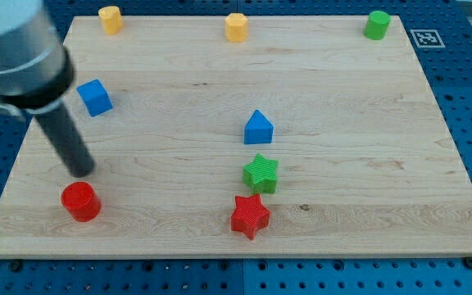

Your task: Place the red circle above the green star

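Note:
The red circle (80, 201) lies near the board's bottom left. The green star (260, 174) lies right of the board's middle, well to the right of the red circle. My tip (80, 170) rests on the board just above the red circle, close to it, with a small gap between them. The rod slants up to the view's top left. A blue triangular block (258, 128) sits just above the green star, and a red star (250, 216) sits just below it.
A blue block (95, 97) lies at the left, above my tip. Two yellow blocks (110, 19) (236, 27) and a green cylinder (377, 24) stand along the top edge. The wooden board (367, 164) sits on a blue pegboard.

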Robot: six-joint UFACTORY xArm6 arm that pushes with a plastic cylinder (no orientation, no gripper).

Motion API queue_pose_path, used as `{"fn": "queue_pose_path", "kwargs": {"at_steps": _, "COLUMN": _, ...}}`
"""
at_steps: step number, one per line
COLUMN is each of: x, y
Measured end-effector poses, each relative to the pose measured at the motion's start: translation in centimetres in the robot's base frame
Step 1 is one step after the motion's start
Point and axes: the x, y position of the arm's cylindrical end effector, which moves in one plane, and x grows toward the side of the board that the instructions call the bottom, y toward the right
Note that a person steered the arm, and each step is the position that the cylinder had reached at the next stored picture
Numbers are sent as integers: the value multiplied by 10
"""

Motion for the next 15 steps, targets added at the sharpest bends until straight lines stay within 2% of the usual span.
{"fn": "queue_pose_path", "kwargs": {"at_steps": 1, "x": 24, "y": -69}}
{"fn": "queue_pose_path", "kwargs": {"at_steps": 2, "x": 53, "y": -42}}
{"fn": "queue_pose_path", "kwargs": {"at_steps": 6, "x": 56, "y": 30}}
{"fn": "queue_pose_path", "kwargs": {"at_steps": 7, "x": 58, "y": 30}}
{"fn": "queue_pose_path", "kwargs": {"at_steps": 11, "x": 87, "y": 90}}
{"fn": "queue_pose_path", "kwargs": {"at_steps": 13, "x": 86, "y": 90}}
{"fn": "queue_pose_path", "kwargs": {"at_steps": 15, "x": 55, "y": 122}}
